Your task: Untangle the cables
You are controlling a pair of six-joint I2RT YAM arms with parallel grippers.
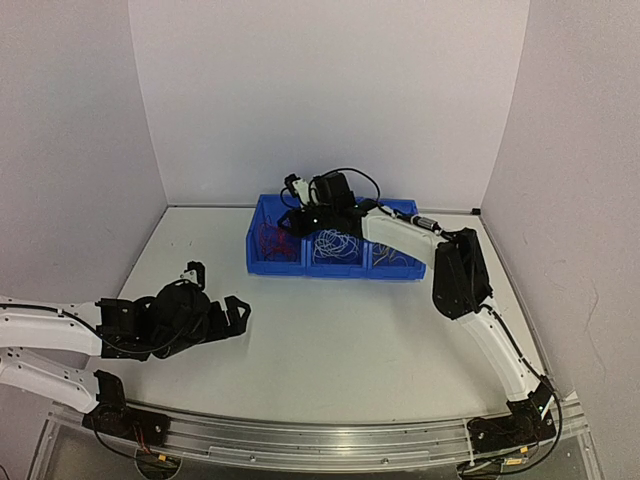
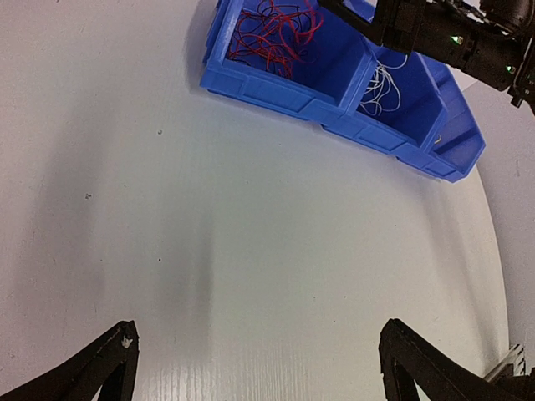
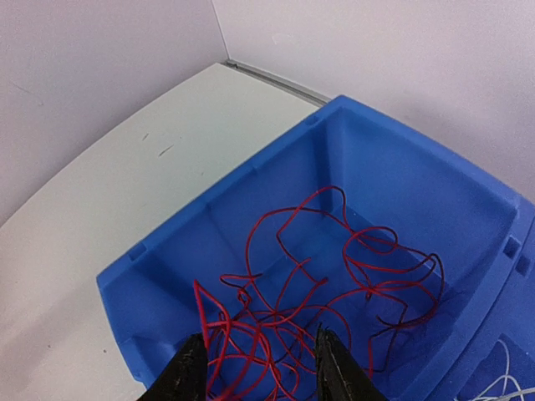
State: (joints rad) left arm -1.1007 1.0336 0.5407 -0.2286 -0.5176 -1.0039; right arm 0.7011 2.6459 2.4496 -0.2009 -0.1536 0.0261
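Note:
The cables lie sorted in a row of blue bins [image 1: 275, 265]. Red wires [image 1: 272, 240] fill the left bin and white wires [image 1: 335, 245] the middle one. I see a few yellow-orange wires in the right bin. My right gripper [image 1: 293, 215] hangs over the left bin. In the right wrist view it [image 3: 261, 374] is open just above the red wires [image 3: 334, 284], with some strands lying between the fingers [image 3: 188, 376]. My left gripper [image 1: 218, 290] is wide open and empty over bare table at the near left. Its wrist view shows the red wires [image 2: 272, 29] and white wires [image 2: 380, 83] far ahead.
The blue bins [image 2: 276, 88] stand at the back middle of the white table [image 1: 340, 340]. A third bin [image 1: 395, 260] is on the right, partly under the right arm [image 1: 455, 275]. White walls close in the back and both sides.

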